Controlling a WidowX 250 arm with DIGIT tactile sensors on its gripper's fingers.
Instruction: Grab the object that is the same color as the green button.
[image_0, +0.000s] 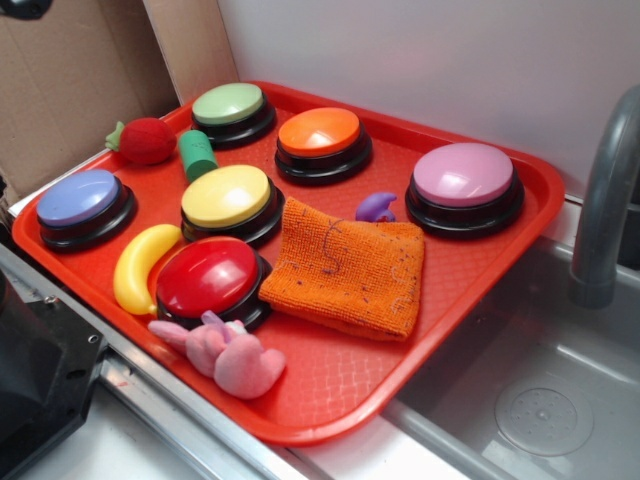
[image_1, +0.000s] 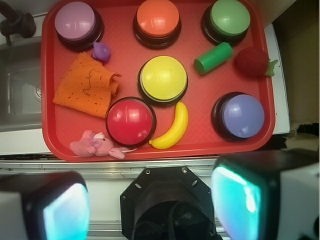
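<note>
So the red tray (image_1: 50, 135) sits on the desk by the sink (image_0: 540, 400), loaded with six big push buttons. Going by the wrist view: the green button (image_1: 229, 19) is up at 1 o'clock on the tray, orange button (image_1: 157, 19) at 12, pink button (image_1: 76, 22) at 11, yellow button (image_1: 163, 78) dead center, red button (image_1: 130, 120) at 7 and blue button (image_1: 242, 115) at 4. The little green cylinder (image_1: 213, 58) lies on its side just below the green button, tilted, between the yellow button and a strawberry (image_1: 253, 61) at 2 o'clock. Nothing is touching it. There's also a banana (image_1: 171, 129) right beside the red button, an orange cloth (image_1: 86, 86) at 9 with a small purple toy (image_1: 101, 51) at its top edge, and a pink plush (image_1: 93, 145) at the bottom rim. The gripper (image_1: 150, 210) hangs well back off the tray at 6 o'clock, fingers spread wide apart, holding nothing
</note>
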